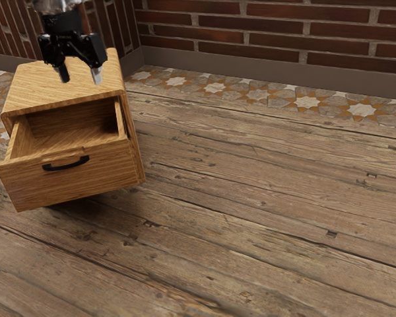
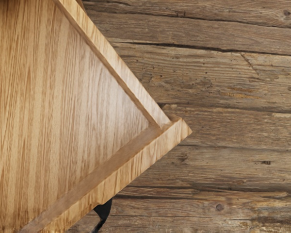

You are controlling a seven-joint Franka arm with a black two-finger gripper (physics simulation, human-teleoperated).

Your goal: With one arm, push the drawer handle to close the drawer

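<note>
Exterior view: my gripper (image 1: 81, 74) is released, fingertips apart, seen against the top of the cabinet (image 1: 36, 89). Drawer (image 1: 72, 181) sticks out of the cabinet's front, open, black handle (image 1: 66, 164) on its outer face. Wrist view: I see the drawer's inside and front corner, part of the handle, and floorboards (image 2: 223, 82) beside the drawer.

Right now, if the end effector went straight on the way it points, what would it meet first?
Pointing down, the end effector would probably meet the open drawer first, though depth is unclear; the cabinet's top can't be ruled out.
</note>
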